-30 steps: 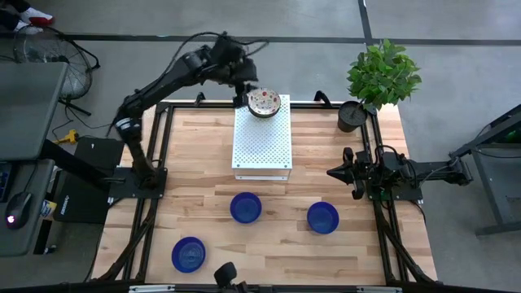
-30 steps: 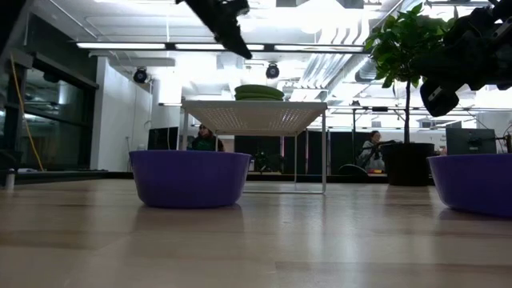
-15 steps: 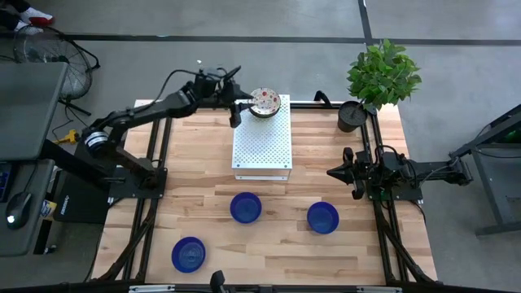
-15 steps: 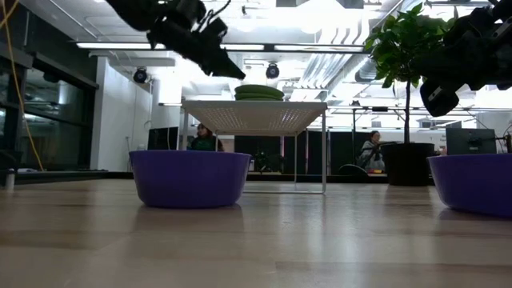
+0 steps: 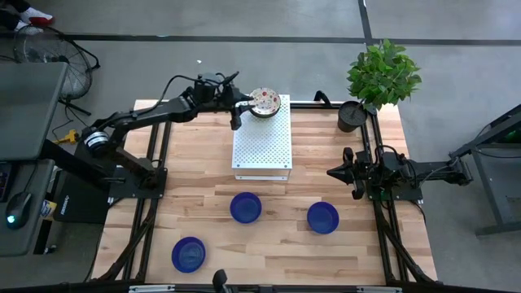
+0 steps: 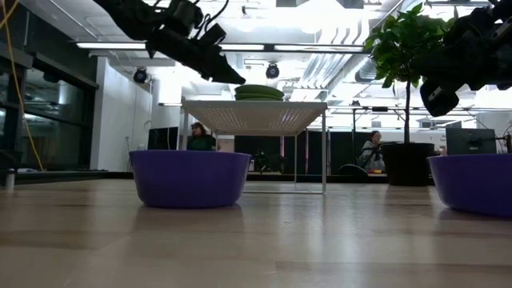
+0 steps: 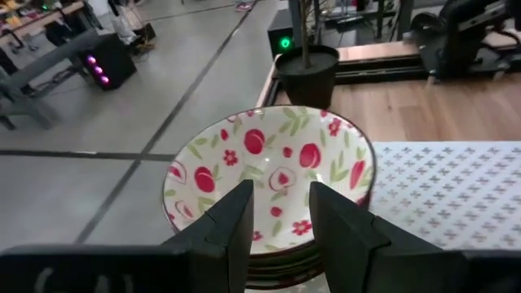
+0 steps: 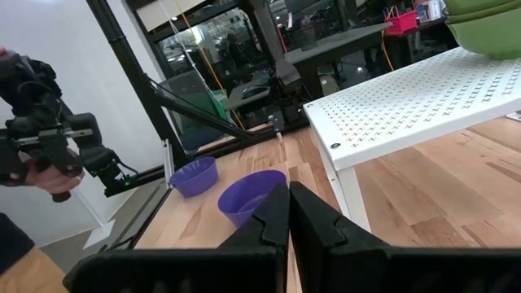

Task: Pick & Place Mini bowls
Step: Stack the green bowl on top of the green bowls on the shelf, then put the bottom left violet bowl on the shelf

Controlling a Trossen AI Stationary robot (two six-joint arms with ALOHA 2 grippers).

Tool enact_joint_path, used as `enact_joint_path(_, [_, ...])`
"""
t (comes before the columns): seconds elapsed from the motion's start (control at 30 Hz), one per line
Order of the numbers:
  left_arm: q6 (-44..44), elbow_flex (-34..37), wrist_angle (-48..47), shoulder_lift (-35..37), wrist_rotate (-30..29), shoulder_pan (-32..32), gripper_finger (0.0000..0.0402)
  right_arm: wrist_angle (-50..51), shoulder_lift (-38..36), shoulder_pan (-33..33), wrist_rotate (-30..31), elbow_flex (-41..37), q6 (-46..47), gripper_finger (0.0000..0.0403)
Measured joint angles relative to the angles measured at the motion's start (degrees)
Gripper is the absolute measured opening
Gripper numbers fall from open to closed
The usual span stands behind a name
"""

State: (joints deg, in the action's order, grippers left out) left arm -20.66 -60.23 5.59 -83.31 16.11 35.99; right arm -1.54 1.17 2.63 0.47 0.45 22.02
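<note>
On the high view, a white perforated stand point(image 5: 262, 137) sits at about 12 o'clock of the wooden table point(image 5: 269, 244). A stack of floral mini bowls point(image 5: 264, 102) rests on the stand's far end; the top one is white inside with red and green speckles. The left wrist view shows that top bowl point(image 7: 271, 183) nested in others, with the edge of the stack beneath it visible.

The left gripper point(image 5: 237, 106) is at the stack's 9 o'clock side, raised above table level. In the left wrist view its two dark fingers point(image 7: 233, 228) stand slightly apart, not clenched on anything, with the bowl's near rim just beyond them. Whether they touch the rim cannot be told.

Three blue mini bowls stand on the table top, well apart from the stand: one point(image 5: 246, 207) at about 6 o'clock from the stand, one point(image 5: 323, 217) at 5 o'clock, and one point(image 5: 189, 254) at 7 o'clock near the front edge.

The right gripper point(image 5: 332, 172) waits at the table's 3 o'clock side, its fingers point(image 8: 267, 220) pressed together and holding nothing.

A potted plant point(image 5: 379, 78) stands at the table's 1 o'clock corner. No readable writing or brand marks show in any view.
</note>
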Motion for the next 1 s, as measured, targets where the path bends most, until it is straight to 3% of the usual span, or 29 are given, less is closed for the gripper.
enact_joint_path(0.47, [-0.48, 0.07, 1.63, -2.22, -0.6, 0.0, 0.0117, 0.0, 0.0, 0.0, -0.01, 0.01, -0.02, 0.0])
enact_joint_path(0.67, [-1.95, -0.07, 1.0, 2.11, 1.15, 0.0, 0.0117, 0.02, 0.0, 0.0, -0.02, 0.0, 0.0, 0.0])
enact_joint_path(0.8, [-3.69, -0.09, -5.96, 7.01, 0.07, -0.02, 0.0117, 0.0, 0.0, -0.02, -0.01, 0.0, -0.01, 0.0])
enact_joint_path(1.0, [-4.77, -0.02, -23.51, 14.86, -4.07, -0.99, 0.0117, 0.0, -0.02, 0.0, -0.02, 0.0, 0.0, 0.0])
